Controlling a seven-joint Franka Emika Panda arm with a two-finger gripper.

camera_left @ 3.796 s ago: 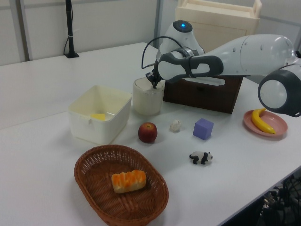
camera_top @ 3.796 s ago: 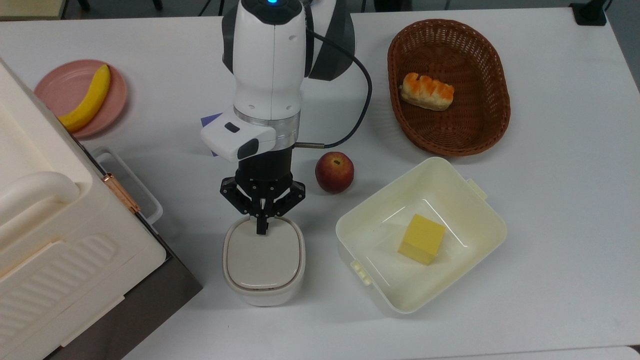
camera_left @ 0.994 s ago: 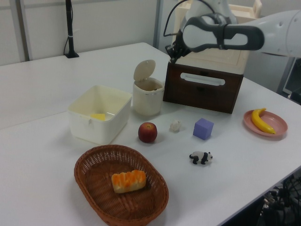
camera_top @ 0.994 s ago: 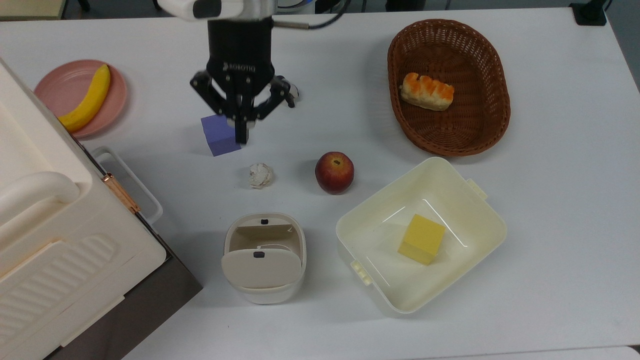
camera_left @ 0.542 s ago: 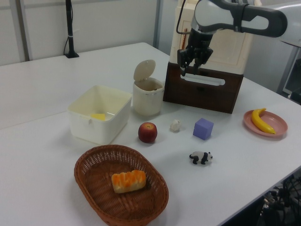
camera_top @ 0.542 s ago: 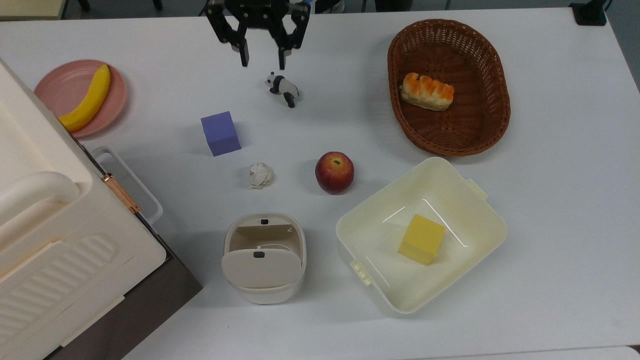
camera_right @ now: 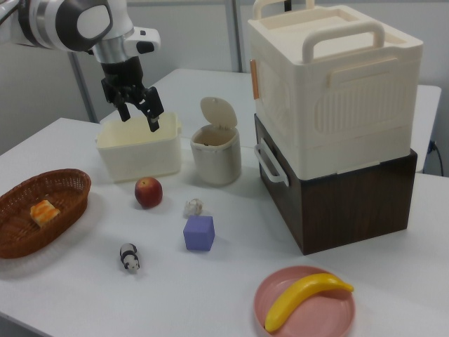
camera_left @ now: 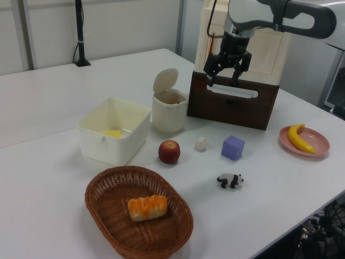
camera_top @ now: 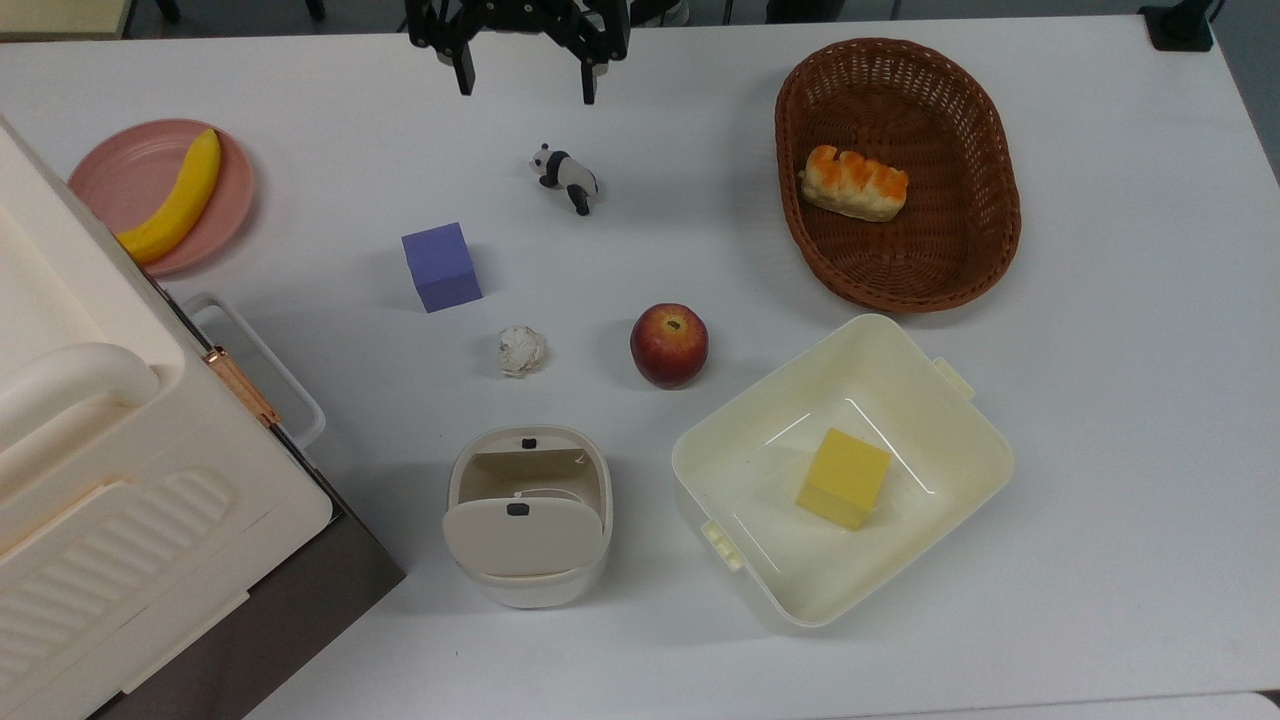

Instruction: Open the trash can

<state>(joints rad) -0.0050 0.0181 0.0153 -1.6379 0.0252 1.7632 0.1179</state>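
1. Going left to right in the top view, we note a pink plate [camera_top: 100, 175] carrying a banana [camera_top: 175, 198], with the cream ribbed case [camera_top: 110, 480] below it.
2. The gripper [camera_top: 523, 85] hangs high at the top edge — fingers spread wide apart, nothing between them.
3. The trash can [camera_top: 527, 575] stands near the table's front, lid [camera_top: 520, 538] tipped up, opening exposed — well apart from the gripper.
4. An apple [camera_top: 668, 345], a cream tub [camera_top: 960, 430] and a wicker basket [camera_top: 990, 240] follow to the right.
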